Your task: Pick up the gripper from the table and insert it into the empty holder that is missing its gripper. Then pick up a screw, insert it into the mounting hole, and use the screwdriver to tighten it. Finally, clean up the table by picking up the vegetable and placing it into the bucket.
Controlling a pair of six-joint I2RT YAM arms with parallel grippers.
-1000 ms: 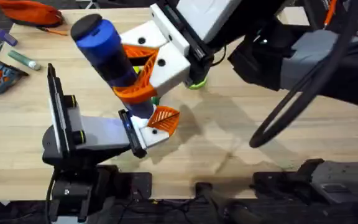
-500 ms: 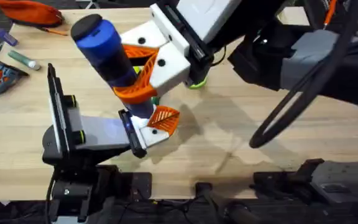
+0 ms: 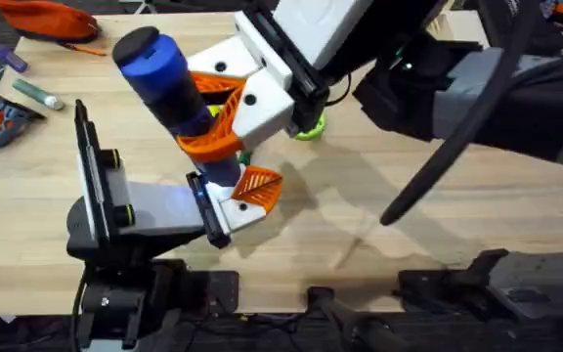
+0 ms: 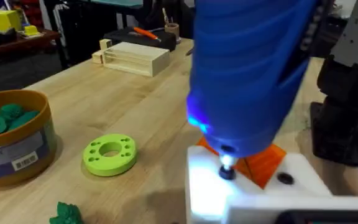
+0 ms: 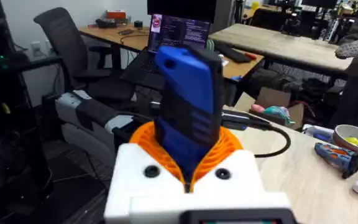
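Screwdriver [image 3: 169, 83] stood gripped upright between my right fingers [image 3: 225, 115], bit down on the holder [image 4: 247, 186] my left fingers presented, so the screw could tighten.

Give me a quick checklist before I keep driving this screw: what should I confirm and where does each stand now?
1. Screwdriver gripped: ok, the right gripper has its orange pads clamped around the blue body.
2. Bit on the screw: ok as far as visible; the tip meets a dark screw head on the white mount in the left wrist view.
3. Screwdriver powered: ok, its light glows onto the mount.
4. Screw fully seated: cannot tell.
5. Orange finger pad at the mount: ok, it sits against the white mount beside the bit.
6. Cleanup: not ok, a green vegetable lies on the table outside the bucket.
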